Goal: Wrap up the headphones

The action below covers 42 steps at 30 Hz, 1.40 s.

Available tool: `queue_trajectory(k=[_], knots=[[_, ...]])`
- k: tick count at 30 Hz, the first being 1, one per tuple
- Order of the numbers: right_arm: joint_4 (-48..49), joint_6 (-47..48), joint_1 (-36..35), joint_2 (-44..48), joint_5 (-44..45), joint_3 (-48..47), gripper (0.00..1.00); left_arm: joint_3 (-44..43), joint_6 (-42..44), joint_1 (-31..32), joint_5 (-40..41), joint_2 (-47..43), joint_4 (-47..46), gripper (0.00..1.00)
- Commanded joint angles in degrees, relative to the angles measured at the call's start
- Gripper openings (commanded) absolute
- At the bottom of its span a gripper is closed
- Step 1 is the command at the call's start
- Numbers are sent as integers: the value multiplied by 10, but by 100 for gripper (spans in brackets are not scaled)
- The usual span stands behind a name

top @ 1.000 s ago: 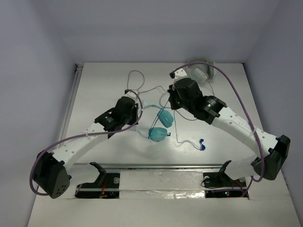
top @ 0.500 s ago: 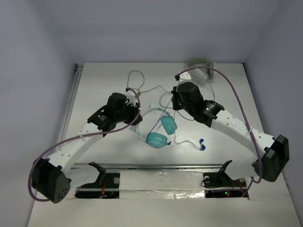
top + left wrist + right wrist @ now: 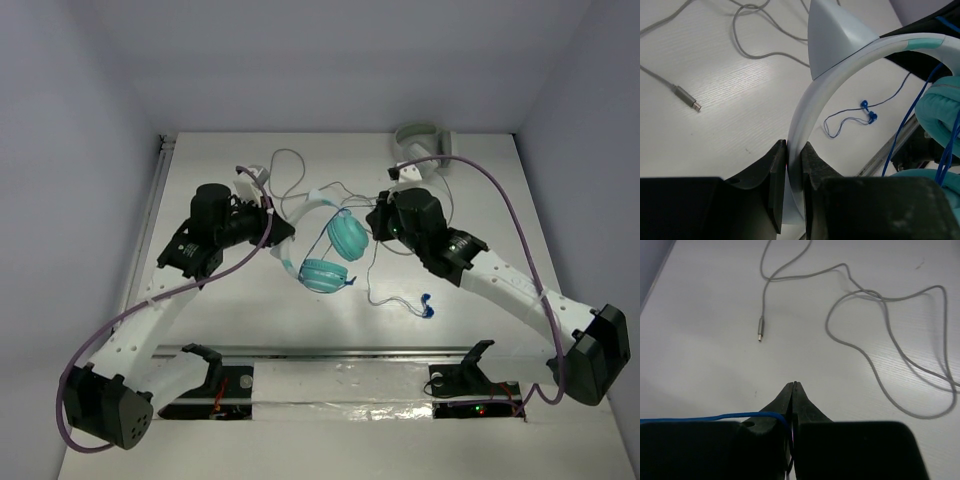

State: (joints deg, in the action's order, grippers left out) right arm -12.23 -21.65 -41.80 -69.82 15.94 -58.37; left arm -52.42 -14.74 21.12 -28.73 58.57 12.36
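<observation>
Left jaws: clamped shut across the white headband (image 3: pixel 840 65), gripping it edge-on.
Right jaws: pinched closed on the thin blue cable (image 3: pixel 715 416), which enters from the left of the wrist view.
Headphones (image 3: pixel 325 272): held mid-bench between the two arms and apparently lifted. The teal ear cups (image 3: pixel 347 235) sit close together, with blue strands crossing them.
Cable end: the blue plug (image 3: pixel 427 306) lies on the bench (image 3: pixel 220 320) near the right arm, with slack looping back toward the cups.
Bystanders: a grey cable (image 3: pixel 880 375) and its grey plug (image 3: pixel 760 334) sprawl beneath both wrists. Grey-white headphones (image 3: pixel 420 140) rest at the far edge.
Risk: the thin cable could slip from so fine a pinch if pulled taut. Trailing slack could snag the grey cable. The headband could swivel in its narrow grip and loosen whatever turns lie on the cups.
</observation>
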Motion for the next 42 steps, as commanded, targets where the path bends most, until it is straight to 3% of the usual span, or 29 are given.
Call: queue_trajectory(k=[1,7,14,19,25,42], knots=[[107,-8,15,14,-105,34,5,-53,-43,-1,-58,-25,-71,0],[237,-30,21,3,-223,97,19,-72,-93,-6,-77,-37,-117,0],[355,-66,21,-17,-282,176,22,-118,-155,-12,-52,-45,-152,0],[375,-75,21,-58,-290,200,23,-155,-172,-12,-24,-47,-152,0],[388,-97,21,-43,-290,255,25,-197,-168,-12,16,-41,-129,0],[421,-110,21,-80,-320,301,51,-226,-178,-12,25,-17,-130,0]])
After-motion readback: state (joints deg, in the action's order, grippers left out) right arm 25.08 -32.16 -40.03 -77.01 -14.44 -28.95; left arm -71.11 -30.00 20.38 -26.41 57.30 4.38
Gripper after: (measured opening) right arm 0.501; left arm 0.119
